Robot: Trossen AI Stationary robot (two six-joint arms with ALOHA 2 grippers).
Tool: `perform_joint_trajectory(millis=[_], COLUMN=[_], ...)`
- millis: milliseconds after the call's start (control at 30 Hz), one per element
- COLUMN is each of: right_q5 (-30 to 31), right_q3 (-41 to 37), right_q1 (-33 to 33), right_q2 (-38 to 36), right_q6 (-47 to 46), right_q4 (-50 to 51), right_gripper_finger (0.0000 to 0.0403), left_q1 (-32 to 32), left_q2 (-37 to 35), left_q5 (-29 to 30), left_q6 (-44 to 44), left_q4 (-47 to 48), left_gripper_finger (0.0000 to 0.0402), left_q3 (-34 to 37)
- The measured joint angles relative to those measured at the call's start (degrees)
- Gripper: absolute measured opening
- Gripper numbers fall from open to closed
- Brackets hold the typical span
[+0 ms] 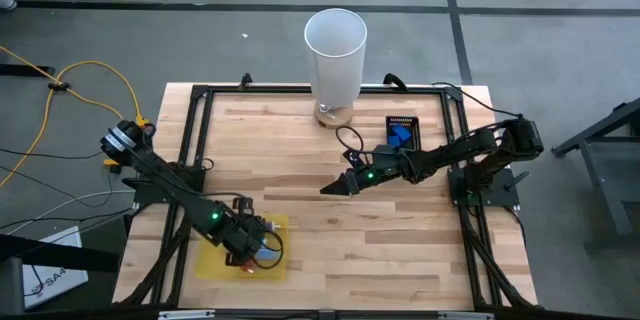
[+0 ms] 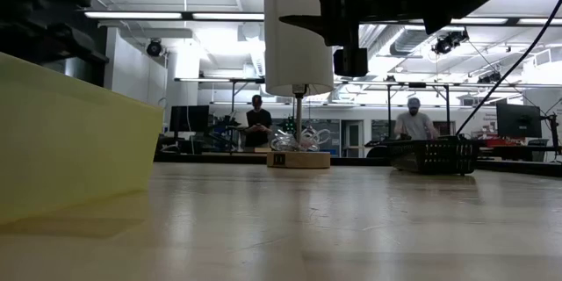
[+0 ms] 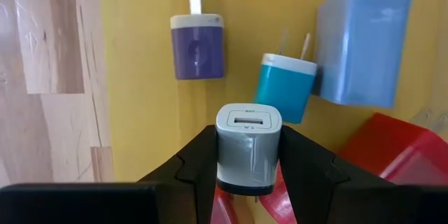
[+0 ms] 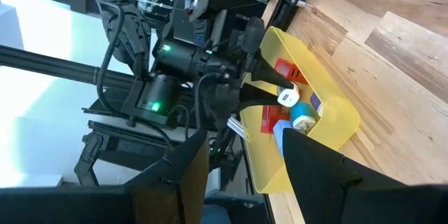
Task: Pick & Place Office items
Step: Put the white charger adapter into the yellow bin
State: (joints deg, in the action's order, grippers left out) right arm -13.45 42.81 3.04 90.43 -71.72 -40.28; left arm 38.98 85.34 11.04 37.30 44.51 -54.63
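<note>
The left gripper (image 3: 248,175) hangs over the yellow tray (image 1: 215,260) at the near left of the table (image 1: 300,230), its jaws closed on a small grey charger block (image 3: 248,145) held upright between the two fingers; the block's lower end and whatever lies straight under it are cut off by the fingers. In the tray beneath it lie the other office items: a purple plug (image 3: 197,47) with one prong showing, a teal plug (image 3: 285,84), a larger pale blue block (image 3: 364,42) cut off at the picture's edge, and at least two red pieces (image 3: 395,150) only partly in sight. From above, the gripper and arm cover most of the tray, so the pieces there cannot be counted. The right gripper (image 1: 335,187) hovers over bare wood near the middle of the table, its jaws parted and holding nothing. Behind it, at the far right, a small black tray (image 1: 402,132) holds something blue (image 1: 400,137) whose shape is too small to make out. A tall white cylinder (image 1: 335,55) stands on a round wooden base (image 1: 335,114) at the far edge. In the low view the near yellow wall blocks everything inside the tray.
</note>
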Motion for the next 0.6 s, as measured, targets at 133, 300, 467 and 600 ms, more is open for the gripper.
perform_joint_trajectory(millis=[133,300,467,600], right_q5=[0.00,0.00,0.00,0.00], right_q3=[0.00,0.00,0.00,0.00], right_q1=[0.01,0.01,0.01,0.00], right_q2=[0.00,0.00,0.00,0.00], right_q6=[0.00,0.00,0.00,0.01], right_q4=[0.03,0.09,0.18,0.19], right_gripper_finger=[0.0169,0.0169,0.0169,0.0169], left_q1=[-0.70,-1.02,-1.00,-1.00], left_q2=[0.46,0.46,0.46,0.45], left_q5=[-0.53,-0.78,-0.78,-0.78], left_q6=[0.00,0.00,0.00,0.00], left_q4=[0.00,-0.16,-0.16,-0.20], left_gripper_finger=[0.0127,0.0136,0.0158,0.0162], left_q3=[0.00,0.00,0.00,0.00])
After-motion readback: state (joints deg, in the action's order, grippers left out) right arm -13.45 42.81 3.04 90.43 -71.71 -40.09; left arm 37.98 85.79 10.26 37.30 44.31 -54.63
